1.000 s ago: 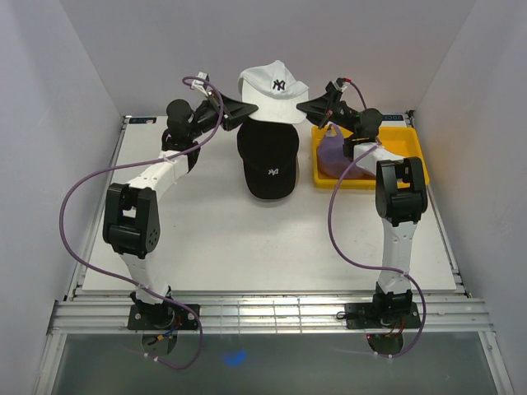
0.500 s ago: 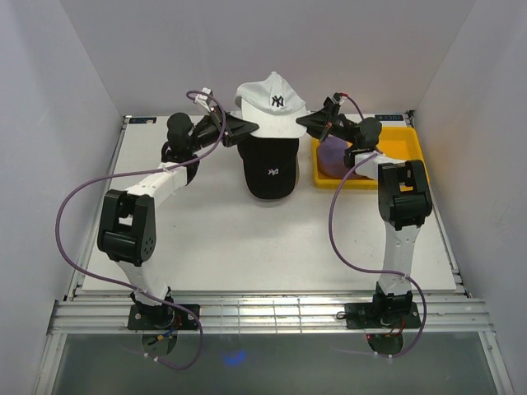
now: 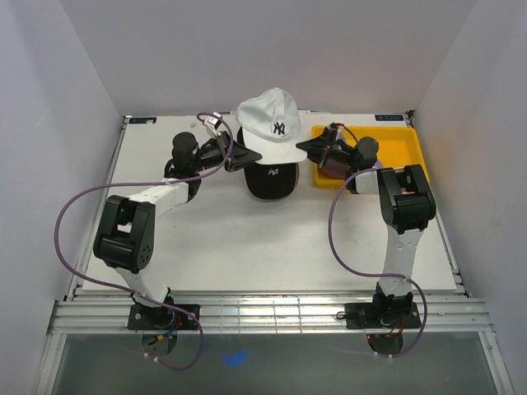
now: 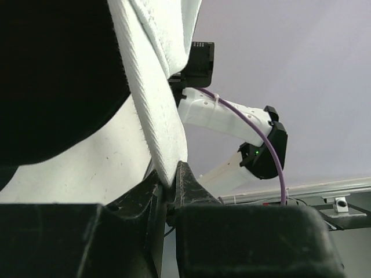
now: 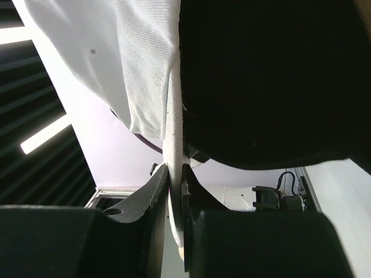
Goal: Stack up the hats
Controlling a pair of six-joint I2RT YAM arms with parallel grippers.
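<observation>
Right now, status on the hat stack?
Both shut on the white cap rim: left gripper, right gripper, opposite sides. White cap directly over black cap; seating unclear. No obstruction visible; yellow tray off right.

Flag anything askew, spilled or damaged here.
Nothing stands out. The white cap hangs between the left gripper and right gripper, each pinching its edge, over the black cap, logos facing the same way. A purple cap lies in the yellow tray.
</observation>
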